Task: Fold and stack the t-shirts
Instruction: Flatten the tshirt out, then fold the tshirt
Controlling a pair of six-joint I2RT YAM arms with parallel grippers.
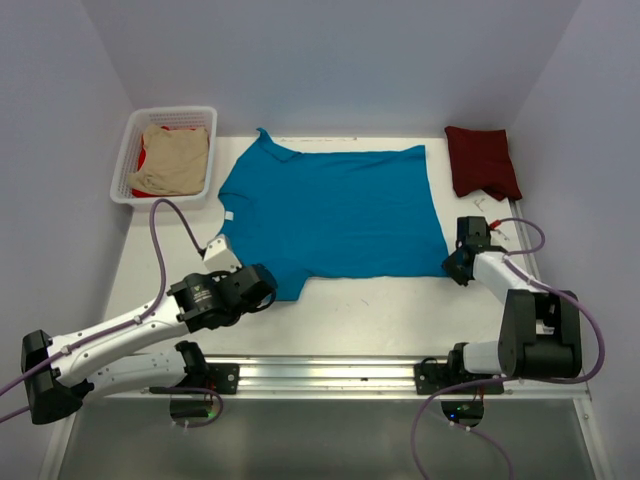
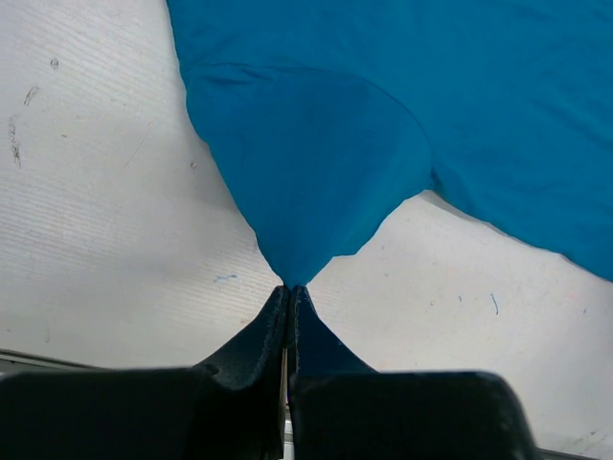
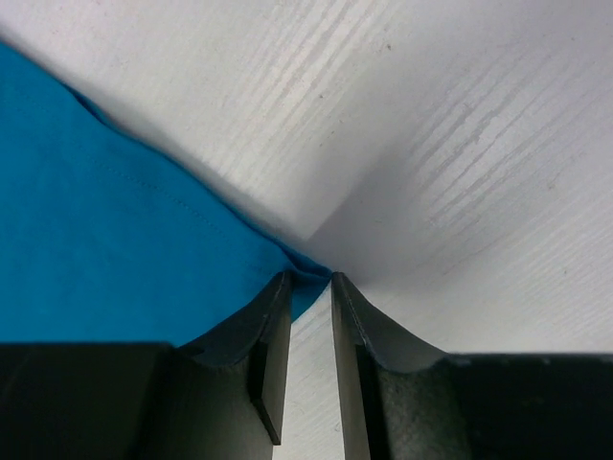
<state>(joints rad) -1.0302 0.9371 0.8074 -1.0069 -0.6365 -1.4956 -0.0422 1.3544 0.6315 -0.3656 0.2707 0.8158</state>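
Teal-blue t-shirt (image 1: pixel 330 210) is laid flat at the middle of the white table (image 1: pixel 380 310), neck with small white label (image 1: pixel 229 215) toward the left, hem toward the right. The near sleeve is pulled into a smooth cone, and its tip is pinched in the left gripper (image 2: pixel 289 287), whose black fingers are pressed together on the cloth. The right gripper (image 3: pixel 309 278) is set at the near hem corner with its jaws parted by a narrow gap. The stitched corner is seen right at the fingertips, and a grip on it cannot be confirmed. The cloth is plain, soft knit with few wrinkles. The tabletop is matte with a faint grain and scuff marks. A dark maroon t-shirt (image 1: pixel 482 160) is folded at the far right corner, well apart. A white lattice basket (image 1: pixel 165 115) at the far left is filled with a crumpled beige shirt (image 1: pixel 172 160) over a red one (image 1: pixel 141 160).
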